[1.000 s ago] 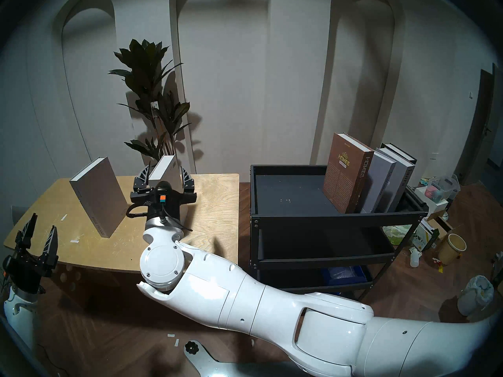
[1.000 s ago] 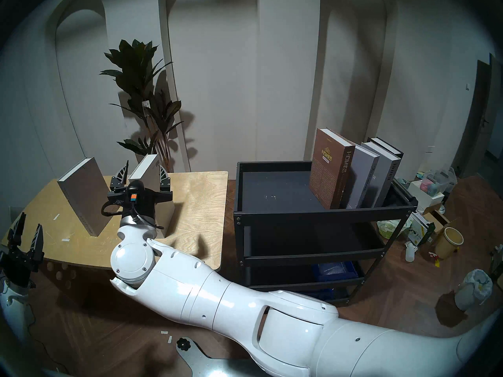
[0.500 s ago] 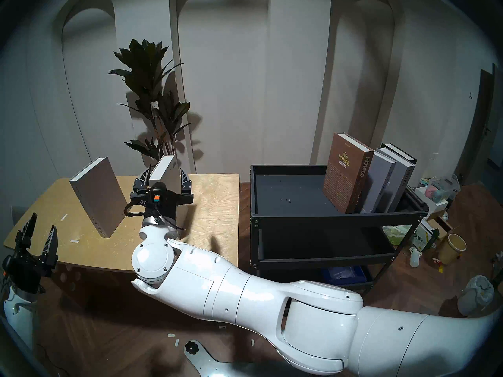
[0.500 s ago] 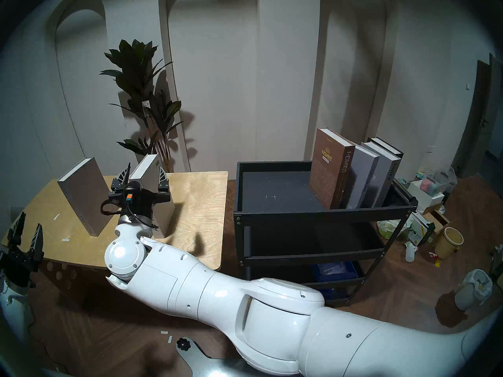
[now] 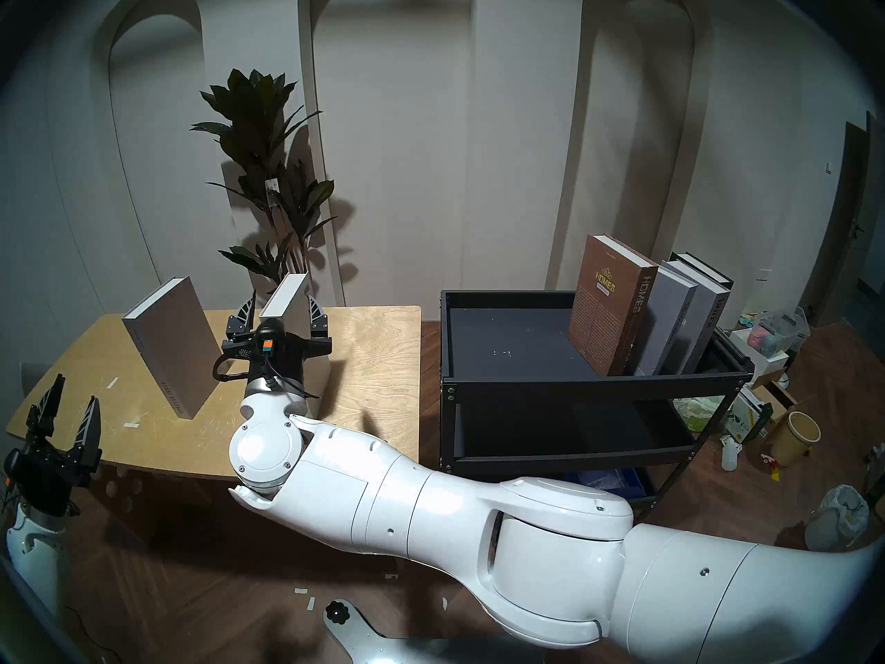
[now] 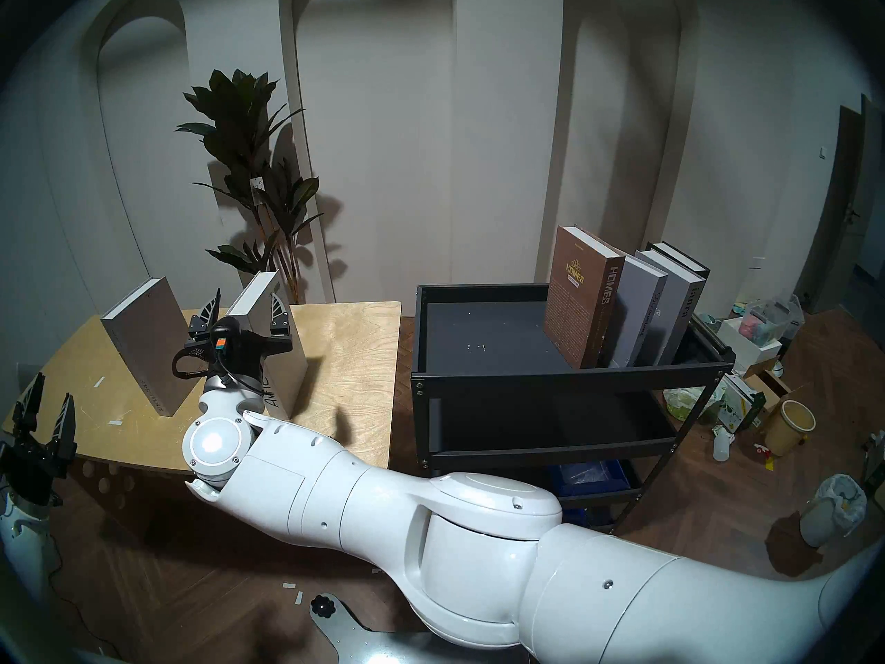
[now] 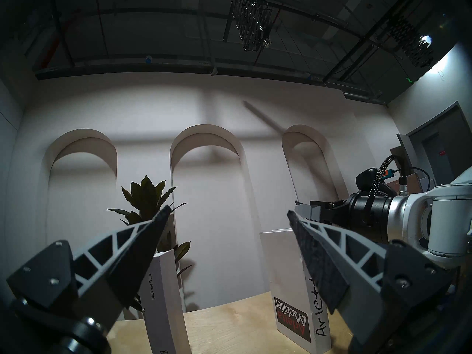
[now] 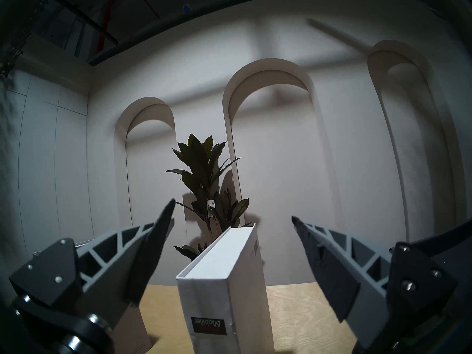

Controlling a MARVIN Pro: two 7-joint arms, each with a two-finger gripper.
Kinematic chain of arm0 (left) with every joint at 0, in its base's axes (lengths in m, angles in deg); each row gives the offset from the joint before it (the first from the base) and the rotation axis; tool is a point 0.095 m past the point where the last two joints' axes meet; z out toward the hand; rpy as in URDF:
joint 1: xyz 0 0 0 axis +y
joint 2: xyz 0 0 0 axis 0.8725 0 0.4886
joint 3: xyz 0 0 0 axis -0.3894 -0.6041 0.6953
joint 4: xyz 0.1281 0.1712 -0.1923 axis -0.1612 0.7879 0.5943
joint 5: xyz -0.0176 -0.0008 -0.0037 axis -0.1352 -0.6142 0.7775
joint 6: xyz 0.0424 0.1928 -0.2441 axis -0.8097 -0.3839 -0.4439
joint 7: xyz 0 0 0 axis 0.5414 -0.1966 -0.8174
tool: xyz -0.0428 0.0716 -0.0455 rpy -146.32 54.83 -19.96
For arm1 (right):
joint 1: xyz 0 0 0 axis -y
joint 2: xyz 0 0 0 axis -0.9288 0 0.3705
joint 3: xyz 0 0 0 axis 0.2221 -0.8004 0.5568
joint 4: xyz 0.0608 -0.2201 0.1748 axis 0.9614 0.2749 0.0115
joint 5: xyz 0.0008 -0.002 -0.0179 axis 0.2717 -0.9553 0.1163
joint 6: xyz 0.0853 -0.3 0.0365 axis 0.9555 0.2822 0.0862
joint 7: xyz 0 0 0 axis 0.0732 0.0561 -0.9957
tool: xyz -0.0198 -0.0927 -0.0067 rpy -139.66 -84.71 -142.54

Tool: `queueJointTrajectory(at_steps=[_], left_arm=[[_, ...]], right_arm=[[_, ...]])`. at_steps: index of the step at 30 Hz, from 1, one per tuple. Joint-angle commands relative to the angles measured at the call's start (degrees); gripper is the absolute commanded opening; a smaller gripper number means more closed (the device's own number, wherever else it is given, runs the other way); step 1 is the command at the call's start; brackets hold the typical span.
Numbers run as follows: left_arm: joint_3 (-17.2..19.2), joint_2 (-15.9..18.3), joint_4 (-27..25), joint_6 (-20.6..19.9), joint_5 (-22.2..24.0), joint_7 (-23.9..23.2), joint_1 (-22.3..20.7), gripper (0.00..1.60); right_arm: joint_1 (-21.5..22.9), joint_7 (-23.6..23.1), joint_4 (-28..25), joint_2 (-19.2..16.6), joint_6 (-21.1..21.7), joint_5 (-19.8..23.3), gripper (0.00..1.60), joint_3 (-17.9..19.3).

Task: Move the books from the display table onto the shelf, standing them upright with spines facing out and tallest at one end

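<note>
**Mia:** Head view first. What was on the surface (image 5: 383, 351)?

**Tom:** Two books stood up on it. The grey book (image 5: 167, 342) was on the left side. The white book (image 5: 287, 296) stood to its right, in front of the plant (image 5: 268, 169).

**Mia:** Where was the right gripper (image 5: 280, 308)?

**Tom:** Its jaws were spread wide, one on each side of the white book. In the right wrist view the white book (image 8: 224, 282) sat between them with gaps on both sides, so nothing was pinched.

**Mia:** And the left gripper (image 5: 72, 404)?

**Tom:** It hung by the near left corner of the surface. Its jaws were spread too, with nothing in them.

**Mia:** What about the shelf (image 5: 589, 385)?

**Tom:** Four books stood on its top level at the right end. The brown book (image 5: 603, 308) was on the left of that row, and it leaned a bit.
</note>
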Motion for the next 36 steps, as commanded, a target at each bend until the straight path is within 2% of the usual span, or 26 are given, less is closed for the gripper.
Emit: queueJointTrajectory(at_steps=[1,16,36], left_arm=[[0.7,0.5,-0.2,0.0,0.1,0.1,-0.1,1.60],[0.7,0.4,-0.1,0.0,0.1,0.1,-0.2,1.60],[0.5,0.4,0.0,0.0,0.1,0.0,-0.4,1.60]], right_arm=[[2.7,-1.5,-0.3,1.4,0.1,1.5,1.60,-0.7],[4.7,-4.0,1.9,1.4,1.8,7.4,1.60,-3.3],[5.9,-7.2,4.3,1.4,6.4,13.4,1.60,-5.1]])
